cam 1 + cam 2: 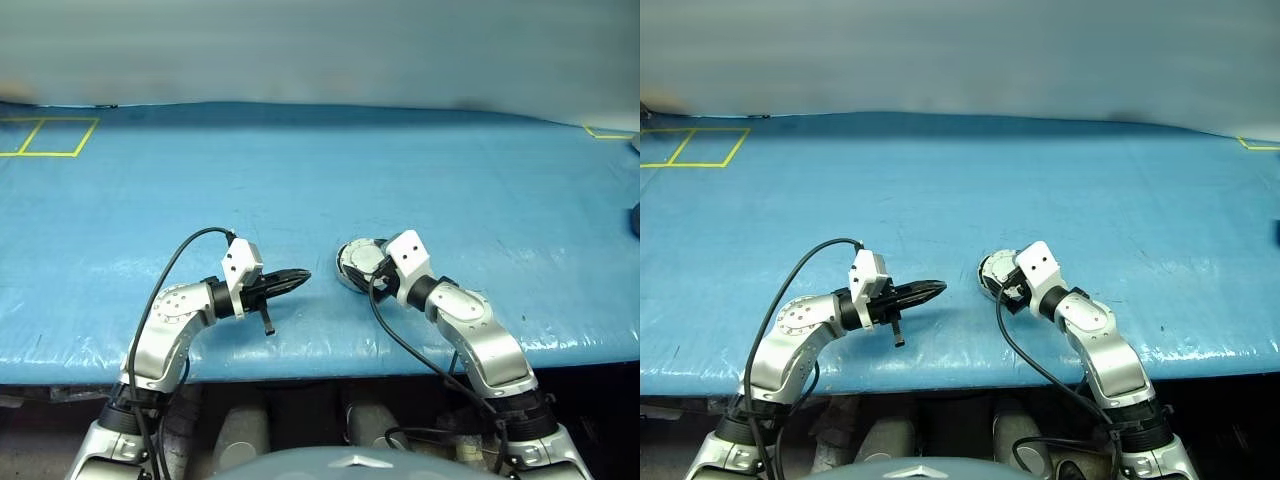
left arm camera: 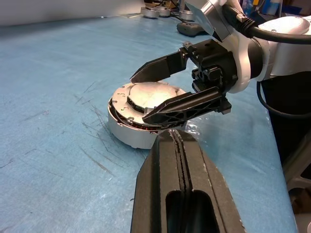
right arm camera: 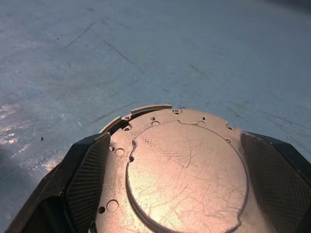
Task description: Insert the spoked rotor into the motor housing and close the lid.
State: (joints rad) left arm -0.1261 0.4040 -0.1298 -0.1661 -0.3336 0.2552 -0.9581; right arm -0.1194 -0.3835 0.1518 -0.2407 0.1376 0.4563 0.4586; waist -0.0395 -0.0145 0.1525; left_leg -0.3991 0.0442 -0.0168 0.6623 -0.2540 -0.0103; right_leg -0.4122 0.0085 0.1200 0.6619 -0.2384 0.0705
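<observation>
Near the table's [image 1: 300, 170] front edge, the open right gripper [image 2: 158, 94] straddles the lidded housing [image 2: 127, 131]; left gripper [image 1: 300, 276] closed, empty.

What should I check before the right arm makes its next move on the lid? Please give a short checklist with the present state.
1. Right gripper fingers open, one on each side of the lid: ok.
2. Lid flush on the motor housing: not ok; it sits tilted, with a dark gap at one edge.
3. Spoked rotor inside the housing: cannot tell, the lid covers it.
4. Left gripper shut and away from the housing: ok.
5. Housing standing on the blue table, away from the edge: ok.
</observation>
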